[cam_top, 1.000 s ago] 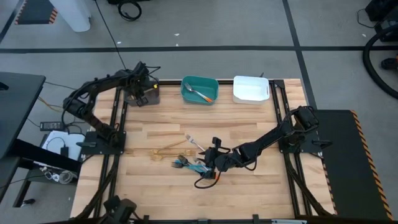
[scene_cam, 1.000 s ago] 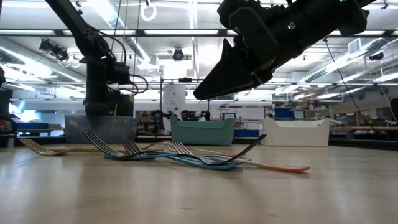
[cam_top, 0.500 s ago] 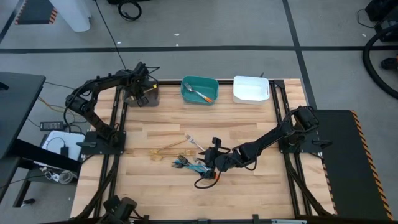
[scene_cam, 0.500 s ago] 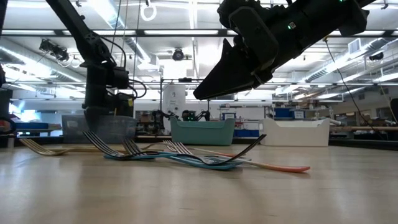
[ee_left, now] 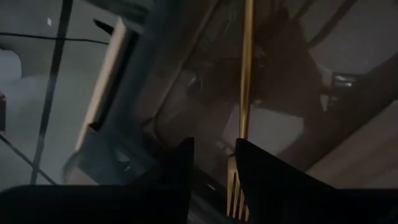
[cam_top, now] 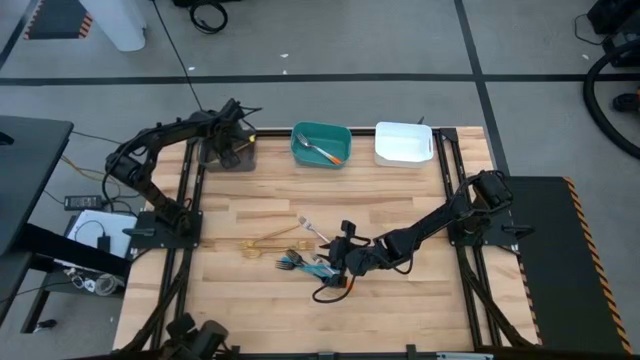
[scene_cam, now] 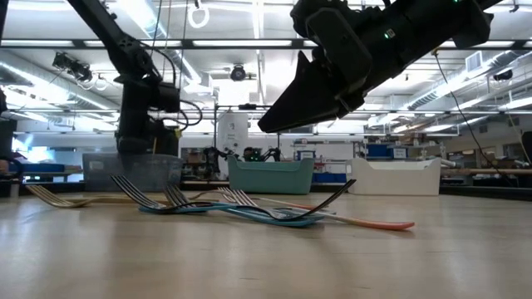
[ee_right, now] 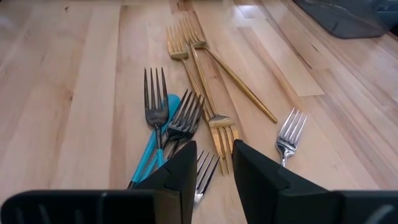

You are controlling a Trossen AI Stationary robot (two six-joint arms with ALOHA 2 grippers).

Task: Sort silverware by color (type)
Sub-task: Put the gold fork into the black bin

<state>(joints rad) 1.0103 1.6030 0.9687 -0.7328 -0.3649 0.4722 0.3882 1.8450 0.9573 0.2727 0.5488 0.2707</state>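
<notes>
- The silverware (cam_top: pixel 305 255) is mostly in a loose pile on the wooden table (cam_top: pixel 400 310), near the middle: gold forks (ee_right: pixel 205 74) and dark forks (ee_right: pixel 168 118) with blue handles (ee_right: pixel 152 149), some crossing each other.
- One orange-handled piece lies already in the teal bin (cam_top: pixel 320 145) at the far edge; the white bin (cam_top: pixel 403 143) is to the right of it.
- One gold fork (ee_left: pixel 246 93) is in the grey bin (cam_top: pixel 232 152) at the far left, just before my left gripper (ee_left: pixel 214 165); its fingers stand apart and do not hold the fork.
- My right gripper (ee_right: pixel 212 163) hovers over the pile, fingers apart, holding nothing.
- I judge the drop is finishing, so I would lift the left arm straight up, clear of the bin wall.
- For the next pick I would take a fork at the pile's edge, by its handle, so the others are not dragged.
</notes>
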